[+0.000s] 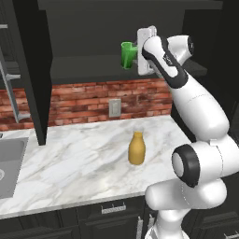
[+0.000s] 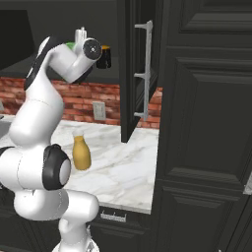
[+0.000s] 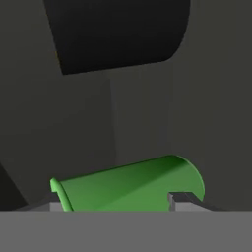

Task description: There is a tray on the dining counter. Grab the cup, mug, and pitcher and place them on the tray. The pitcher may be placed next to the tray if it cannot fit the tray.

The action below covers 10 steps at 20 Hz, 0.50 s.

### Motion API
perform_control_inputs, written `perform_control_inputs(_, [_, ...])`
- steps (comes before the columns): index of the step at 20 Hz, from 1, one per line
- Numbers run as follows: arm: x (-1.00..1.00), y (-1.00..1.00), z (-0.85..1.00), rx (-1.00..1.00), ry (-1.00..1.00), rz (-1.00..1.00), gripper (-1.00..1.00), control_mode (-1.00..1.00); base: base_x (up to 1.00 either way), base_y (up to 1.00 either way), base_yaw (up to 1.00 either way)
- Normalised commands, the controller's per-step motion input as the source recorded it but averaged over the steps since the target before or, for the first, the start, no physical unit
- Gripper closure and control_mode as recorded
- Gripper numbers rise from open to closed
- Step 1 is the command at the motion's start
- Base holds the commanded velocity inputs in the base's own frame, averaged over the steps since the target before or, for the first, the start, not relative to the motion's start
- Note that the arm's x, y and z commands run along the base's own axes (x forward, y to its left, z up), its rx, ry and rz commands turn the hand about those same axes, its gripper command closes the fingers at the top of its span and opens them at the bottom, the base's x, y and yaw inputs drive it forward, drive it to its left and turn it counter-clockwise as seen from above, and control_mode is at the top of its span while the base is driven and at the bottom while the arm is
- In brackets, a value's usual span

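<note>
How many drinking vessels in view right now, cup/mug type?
2. Green cup in the open upper cabinet, at the claw; black mug on the same shelf. Others may be hidden.

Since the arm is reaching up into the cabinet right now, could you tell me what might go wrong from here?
1. The end effector sits around the green cup, apparently not yet clamped; withdrawing early could tip it off the shelf.
2. The black mug stands close on the same shelf, so a sideways swing may knock it.
3. The pitcher stands on the marble counter below; a dropped cup might hit it.
</note>
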Motion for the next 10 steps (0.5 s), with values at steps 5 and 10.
perform_control_inputs(5, [-0.37, -0.04, 0.32, 0.0, 0.0, -0.09, 1.0, -1.0, 0.0, 0.0, 0.0])
perform_control_inputs(10, [-0.48, -0.08, 0.38, 0.0, 0.1, -0.06, 1.0, -1.0, 0.0, 0.0, 0.0])
